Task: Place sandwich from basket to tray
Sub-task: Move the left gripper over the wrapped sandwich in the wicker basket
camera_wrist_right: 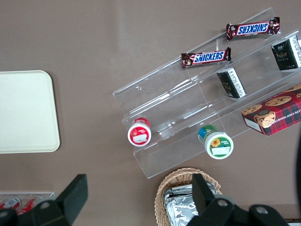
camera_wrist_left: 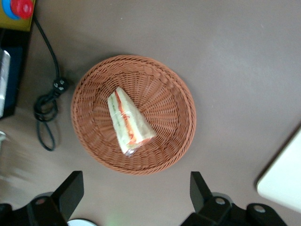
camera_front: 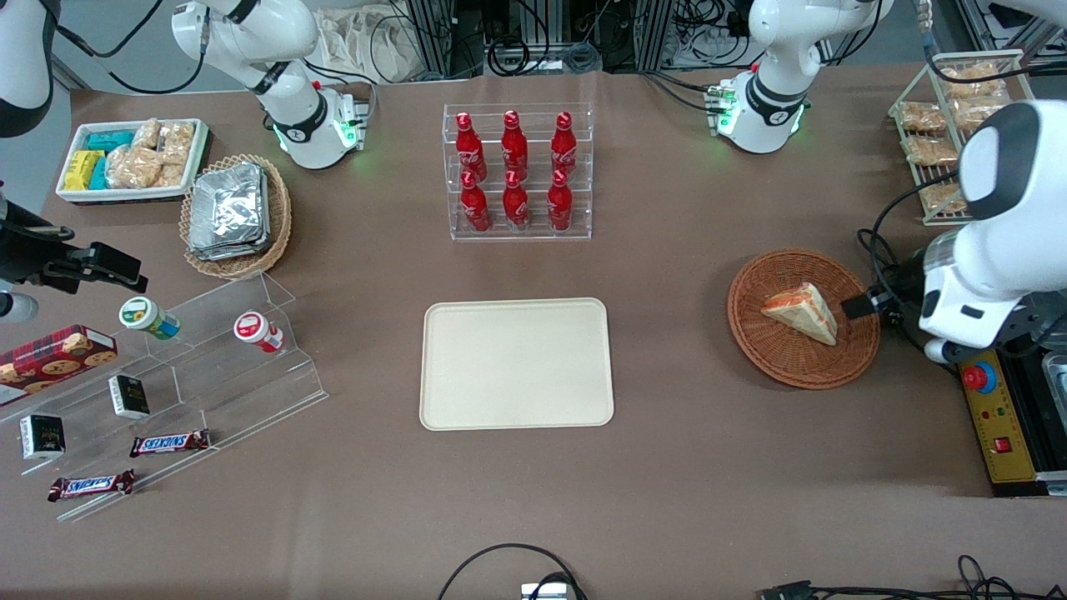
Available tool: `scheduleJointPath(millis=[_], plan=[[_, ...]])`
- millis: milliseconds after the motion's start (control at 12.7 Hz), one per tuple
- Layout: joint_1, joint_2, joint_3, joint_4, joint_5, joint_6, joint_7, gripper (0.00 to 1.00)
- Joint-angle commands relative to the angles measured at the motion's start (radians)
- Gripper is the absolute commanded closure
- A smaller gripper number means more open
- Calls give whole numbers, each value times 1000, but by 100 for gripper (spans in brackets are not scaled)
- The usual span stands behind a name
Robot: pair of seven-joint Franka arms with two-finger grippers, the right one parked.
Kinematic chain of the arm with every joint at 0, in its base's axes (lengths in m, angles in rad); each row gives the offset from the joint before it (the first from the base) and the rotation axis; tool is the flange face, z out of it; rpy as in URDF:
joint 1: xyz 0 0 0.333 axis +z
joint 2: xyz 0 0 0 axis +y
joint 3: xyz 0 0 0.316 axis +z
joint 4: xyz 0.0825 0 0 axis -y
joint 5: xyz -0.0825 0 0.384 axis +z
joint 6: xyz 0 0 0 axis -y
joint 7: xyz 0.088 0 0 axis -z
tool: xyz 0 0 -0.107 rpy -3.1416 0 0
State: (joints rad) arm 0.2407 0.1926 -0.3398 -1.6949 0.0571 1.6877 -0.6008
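The sandwich, a pale wedge with red-orange filling, lies in the round reddish-brown basket. My gripper hovers above the basket's rim on the edge toward the working arm's end of the table. It is open, its fingers spread wide over bare table just outside the rim, with nothing between them. The cream tray lies flat mid-table, holding nothing, apart from the basket.
A clear rack of red bottles stands farther from the camera than the tray. A yellow control box and coiled cable lie near the basket. A wire rack of bagged snacks stands at the working arm's end.
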Motion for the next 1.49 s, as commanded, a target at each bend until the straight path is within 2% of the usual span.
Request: scheduleJointPath(millis=[0,157,393,944,1416], plan=[[8,-65,-4,-206,17,200,-228,0],[12,-88,-1,-339,17,359,-315,0],[12,-61,1,-446,18,498,-493,0],[80,-30,4,-542,18,526,-541,0],[77,-22,2,-592,18,540,-542,0]])
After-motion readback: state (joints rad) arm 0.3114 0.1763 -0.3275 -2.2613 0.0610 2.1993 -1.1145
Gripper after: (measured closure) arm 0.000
